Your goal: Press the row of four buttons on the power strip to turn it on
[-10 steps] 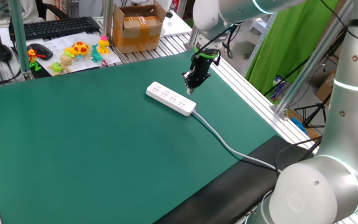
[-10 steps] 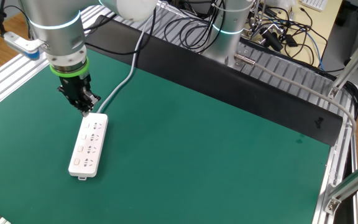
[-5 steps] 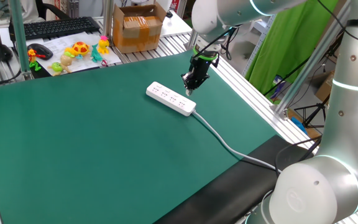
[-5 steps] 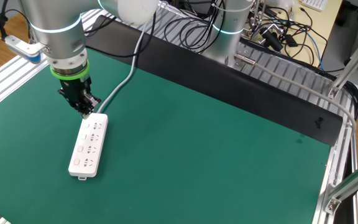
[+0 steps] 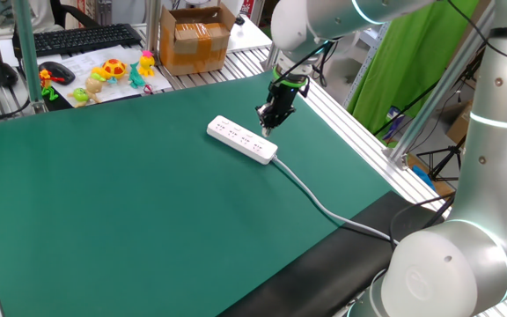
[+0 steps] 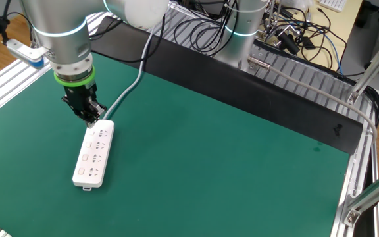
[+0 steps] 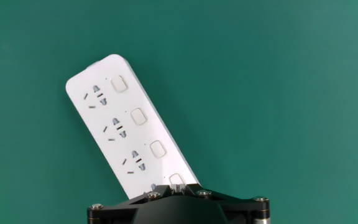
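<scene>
The white power strip point(image 5: 241, 139) lies flat on the green mat point(image 5: 130, 202), with its cable point(image 5: 315, 198) trailing towards the robot base. In the other fixed view the power strip point(image 6: 94, 153) points away from the arm. My gripper point(image 6: 91, 120) hangs at the strip's cable end, fingertips shut together. In the hand view the four buttons run along the power strip point(image 7: 129, 124): three buttons point(image 7: 138, 116) show fully. The nearest button point(image 7: 176, 179) sits right at my gripper point(image 7: 174, 185). Whether the tips touch it I cannot tell.
Toys point(image 5: 113, 72), a keyboard point(image 5: 77, 38), a mouse point(image 5: 57, 73) and a cardboard box point(image 5: 194, 37) stand beyond the mat's far edge. Aluminium rails point(image 5: 350, 123) border the mat. A tangle of cables point(image 6: 288, 33) lies behind the black strip.
My hand has shifted very slightly near the strip's cable end. The power strip has stayed in place and the fingers have stayed shut.
</scene>
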{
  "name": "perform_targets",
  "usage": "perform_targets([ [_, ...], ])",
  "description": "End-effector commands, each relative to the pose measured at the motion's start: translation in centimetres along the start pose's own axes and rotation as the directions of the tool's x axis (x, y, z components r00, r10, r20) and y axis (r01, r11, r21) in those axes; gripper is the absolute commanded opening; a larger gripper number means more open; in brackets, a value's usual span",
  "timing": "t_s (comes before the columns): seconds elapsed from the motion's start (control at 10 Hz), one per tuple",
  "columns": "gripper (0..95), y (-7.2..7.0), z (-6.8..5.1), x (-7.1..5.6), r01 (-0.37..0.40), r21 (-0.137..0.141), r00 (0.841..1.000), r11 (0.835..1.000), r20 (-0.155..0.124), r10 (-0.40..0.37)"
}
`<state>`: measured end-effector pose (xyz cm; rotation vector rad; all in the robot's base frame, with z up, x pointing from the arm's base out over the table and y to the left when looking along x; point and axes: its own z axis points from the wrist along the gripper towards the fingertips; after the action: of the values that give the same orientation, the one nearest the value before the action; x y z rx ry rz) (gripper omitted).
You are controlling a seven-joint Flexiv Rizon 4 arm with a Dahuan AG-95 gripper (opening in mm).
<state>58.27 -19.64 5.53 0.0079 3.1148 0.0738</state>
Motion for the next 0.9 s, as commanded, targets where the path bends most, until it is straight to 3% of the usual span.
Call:
perform_targets([
  [0.1, 0.0, 0.06, 0.6, -0.03, -0.001, 0.0, 1.0, 1.0, 0.004, 0.001],
  [0.9, 0.0, -0.12, 1.55, -0.87, 0.006, 0.005, 1.0, 1.0, 0.022, -0.006],
])
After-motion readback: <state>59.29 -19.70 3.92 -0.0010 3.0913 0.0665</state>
